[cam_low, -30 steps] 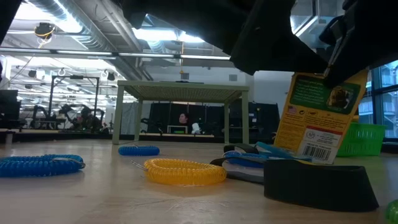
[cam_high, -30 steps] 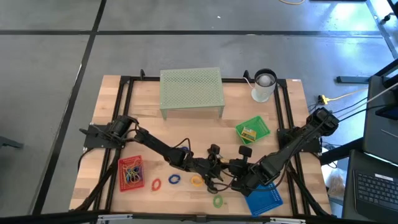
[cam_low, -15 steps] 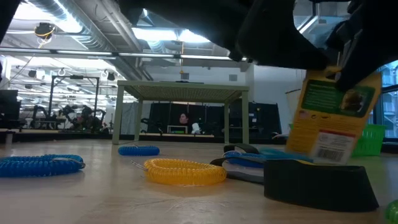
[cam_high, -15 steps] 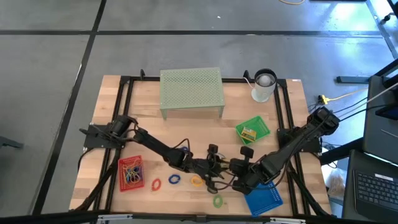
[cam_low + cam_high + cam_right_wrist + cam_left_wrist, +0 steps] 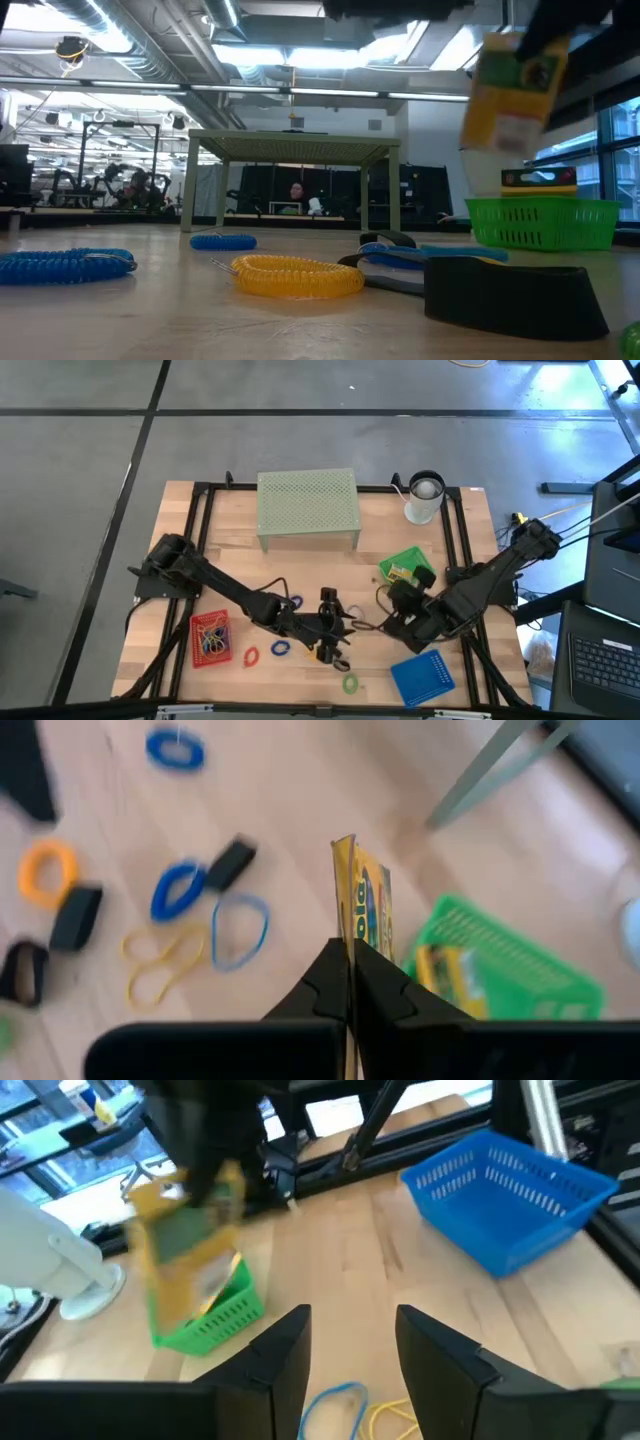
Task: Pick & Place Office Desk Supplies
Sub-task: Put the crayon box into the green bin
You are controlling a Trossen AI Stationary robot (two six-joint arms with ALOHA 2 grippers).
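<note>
My right gripper (image 5: pixel 350 960) is shut on a yellow crayon-like box (image 5: pixel 510 85), high above the table beside the green tray (image 5: pixel 405 567). A second yellow box (image 5: pixel 538 180) lies in that tray. My left gripper (image 5: pixel 350 1360) stands open with nothing between its fingers, high over the table's near middle (image 5: pixel 330 632). An orange ring (image 5: pixel 298 275), blue rings (image 5: pixel 65 265) (image 5: pixel 223 241), a red ring (image 5: pixel 251 656) and a green ring (image 5: pixel 350 683) lie flat on the wood, as do black clips (image 5: pixel 515 295). My right gripper pinches the box's upper end (image 5: pixel 352 935) between its two fingers, across its thin sides. The fingers come from above, slanting down. The box hangs below them, nearly upright and a little tilted, lifted clear of the table and the tray.
The blue tray (image 5: pixel 425 678) sits at the near right and the red tray (image 5: pixel 210 638), with rings in it, at the near left. The pale green mesh riser (image 5: pixel 308 505) stands at the far middle, a white cup (image 5: pixel 425 495) at the far right.
My right gripper has risen and gone toward the table's far right, toward the green tray, carrying the yellow box from just above the table to well above it. My left gripper has drawn back a little toward the table's left, away from the box.
</note>
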